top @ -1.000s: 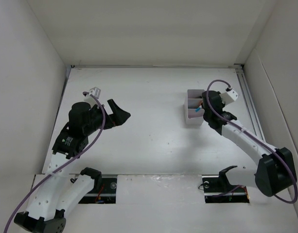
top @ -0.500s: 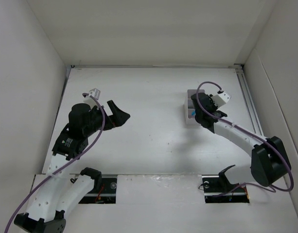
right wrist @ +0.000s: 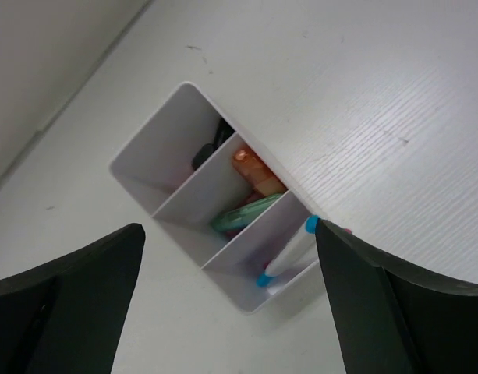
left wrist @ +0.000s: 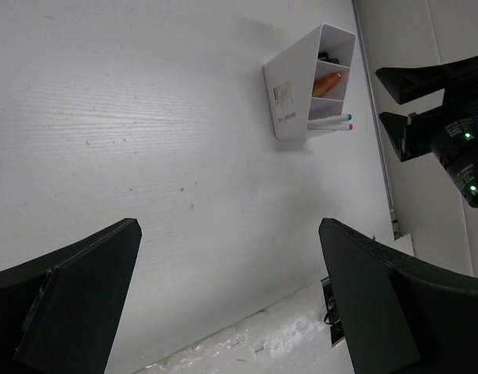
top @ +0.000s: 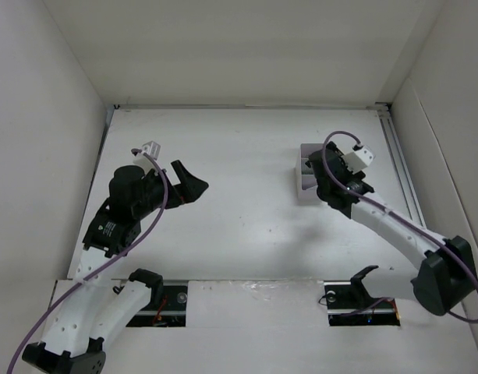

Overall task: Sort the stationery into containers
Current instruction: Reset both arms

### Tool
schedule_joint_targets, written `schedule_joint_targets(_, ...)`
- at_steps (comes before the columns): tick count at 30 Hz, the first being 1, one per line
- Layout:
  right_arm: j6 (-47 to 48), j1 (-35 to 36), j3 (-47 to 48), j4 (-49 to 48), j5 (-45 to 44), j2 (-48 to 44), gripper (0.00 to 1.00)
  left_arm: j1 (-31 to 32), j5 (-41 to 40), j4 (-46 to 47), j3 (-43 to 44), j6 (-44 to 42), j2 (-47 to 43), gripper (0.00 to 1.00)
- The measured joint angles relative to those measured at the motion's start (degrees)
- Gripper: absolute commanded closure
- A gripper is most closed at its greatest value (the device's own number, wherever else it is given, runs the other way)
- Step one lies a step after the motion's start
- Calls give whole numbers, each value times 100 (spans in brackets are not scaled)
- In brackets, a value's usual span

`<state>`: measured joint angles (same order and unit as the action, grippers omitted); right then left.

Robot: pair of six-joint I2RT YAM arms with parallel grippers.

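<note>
a white table (top: 239, 148) sits inside white walls, lit evenly, with both arms reaching in from the near edge. the white compartment box (right wrist: 164, 191) stands toward the far right of the table, its three open-topped cells in a row. the far cell holds something dark (right wrist: 210, 145), too shadowed to name. the middle cell holds an orange marker (right wrist: 254, 171) and a green marker (right wrist: 246, 212) lying against each other. the near cell holds pale pens with blue caps (right wrist: 289, 251) that lean out past the rim; from the left wrist view one of their tips looks pinkish.

the right gripper (right wrist: 228, 228) hangs directly above the box, its jaws spread wide with nothing between them, the near cell and its pens just below the gap. the left gripper (left wrist: 229, 232) is well apart from the box, over the bare left half of the table, tilted so it looks across toward the box, and its jaws also stand wide apart and empty. no pens or markers show loose on the table in any view.
</note>
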<state>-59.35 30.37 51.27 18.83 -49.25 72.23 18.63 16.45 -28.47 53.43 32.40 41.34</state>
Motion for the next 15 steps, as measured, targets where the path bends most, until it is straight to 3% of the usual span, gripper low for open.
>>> schedule_joint_targets(9, 459, 494, 485, 520, 863, -1585, 0, 0, -234, -199, 570, -20, -7, 0)
schedule_joint_targets(15, 160, 693, 323, 1110, 793, -3418, 0, 0, -645, -293, 772, 26, -149, 0)
